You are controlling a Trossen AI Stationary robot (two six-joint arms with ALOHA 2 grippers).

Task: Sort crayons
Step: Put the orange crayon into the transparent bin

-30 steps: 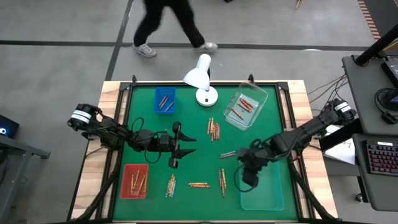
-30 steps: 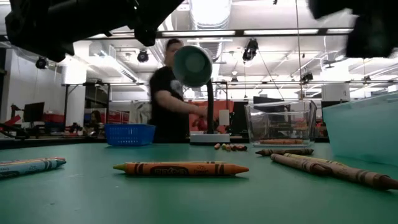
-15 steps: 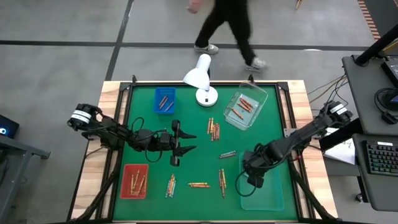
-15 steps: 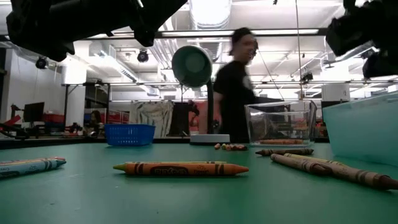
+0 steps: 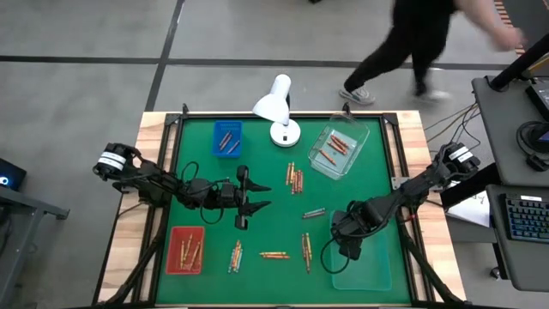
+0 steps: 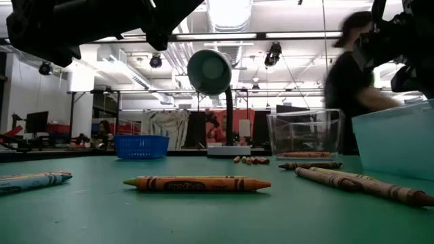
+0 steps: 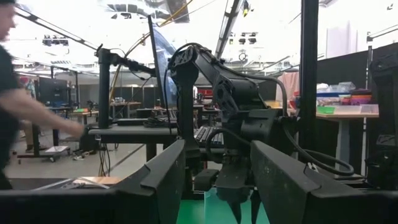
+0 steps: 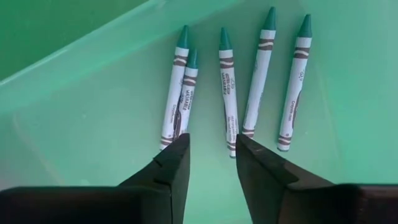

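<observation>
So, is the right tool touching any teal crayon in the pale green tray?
Apart. The right wrist view shows the right tool open above the teal crayons, holding nothing.

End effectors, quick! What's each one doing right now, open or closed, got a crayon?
Left end effector: open, empty, hovering above the green table.
Right end effector: open, holding nothing, above the crayons lying in the green tray.

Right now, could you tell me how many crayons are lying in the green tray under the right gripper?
5 crayons in the green tray: two overlapping, then three singly. The right gripper may hide more.
</observation>
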